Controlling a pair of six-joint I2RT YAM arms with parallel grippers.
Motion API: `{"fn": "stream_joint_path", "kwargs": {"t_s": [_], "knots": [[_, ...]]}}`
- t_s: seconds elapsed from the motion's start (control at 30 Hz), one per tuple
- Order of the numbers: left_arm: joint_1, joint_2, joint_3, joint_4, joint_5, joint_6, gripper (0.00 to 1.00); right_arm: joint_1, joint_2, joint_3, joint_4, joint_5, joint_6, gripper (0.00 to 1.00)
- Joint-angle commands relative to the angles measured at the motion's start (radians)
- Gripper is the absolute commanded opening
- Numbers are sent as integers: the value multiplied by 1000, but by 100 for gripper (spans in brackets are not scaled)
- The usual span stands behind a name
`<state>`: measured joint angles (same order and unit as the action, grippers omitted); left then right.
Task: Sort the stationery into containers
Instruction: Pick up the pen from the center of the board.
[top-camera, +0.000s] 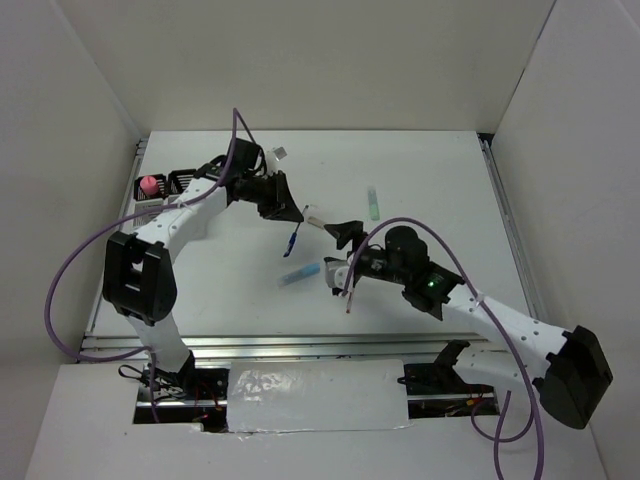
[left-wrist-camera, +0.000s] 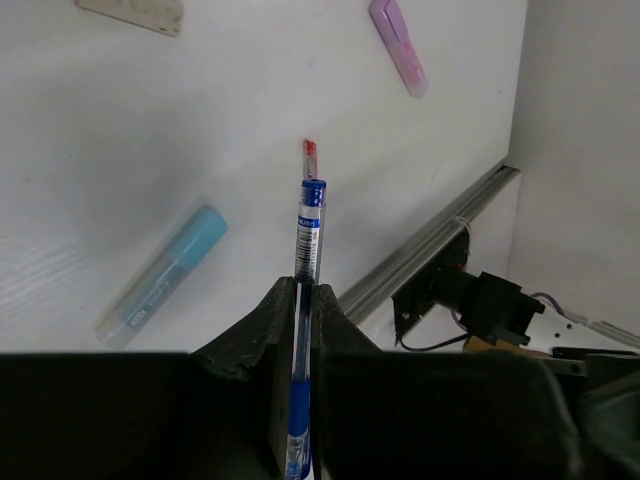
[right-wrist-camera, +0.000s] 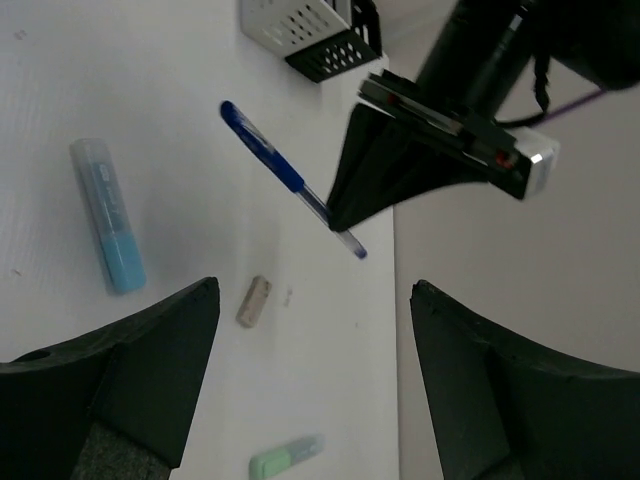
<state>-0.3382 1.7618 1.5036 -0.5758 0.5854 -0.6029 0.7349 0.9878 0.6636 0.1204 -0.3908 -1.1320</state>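
Top external view, entries from the near edge to the far.

1. Right gripper (top-camera: 340, 254): jaws wide apart with nothing between them, hanging over the middle of the table (top-camera: 440, 170).
2. Light-blue marker (top-camera: 298, 273): lies flat, just left of the right gripper.
3. Blue pen (top-camera: 291, 240): off the table, pinched partway along its barrel. Its long axis runs out from the fingers and slants down toward the near edge.
4. Left gripper (top-camera: 297, 214): fingers closed tight on the blue pen.
5. Beige eraser (right-wrist-camera: 253, 301): loose on the table below the held pen.
6. Pale-green marker (top-camera: 372, 203): flat, well right of the left gripper.
7. Containers (top-camera: 172, 184): mesh bins in the far-left corner, one holding a pink item (top-camera: 149, 185).

Relation of note: the bins lie left of and beyond the left gripper, back along its own forearm and away from where the pen points. The left arm is by far the nearer. The pen probably needs swinging round and tipping upright to drop in.
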Motion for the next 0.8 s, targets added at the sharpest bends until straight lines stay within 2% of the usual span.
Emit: {"fn": "stream_joint_path", "kwargs": {"t_s": [0.0,0.17,0.33,0.43,0.53,0.77], "knots": [[-9,-54,1,34,100,-26,0,38,47,-32,209,-81,-167,83],[-27,-65,-22,34,128,-20,0,67,121,-47,236,-178,-239,80],[-68,-65,-28,31,131,5,0,112,202,-65,353,-181,-316,79],[-84,-62,-16,25,134,11,0,126,239,-39,354,-171,-328,75],[-100,-59,-9,13,146,20,0,124,275,-27,344,-161,-359,65],[-105,-99,-40,31,146,25,2,113,347,-65,487,-91,-391,45]]}}
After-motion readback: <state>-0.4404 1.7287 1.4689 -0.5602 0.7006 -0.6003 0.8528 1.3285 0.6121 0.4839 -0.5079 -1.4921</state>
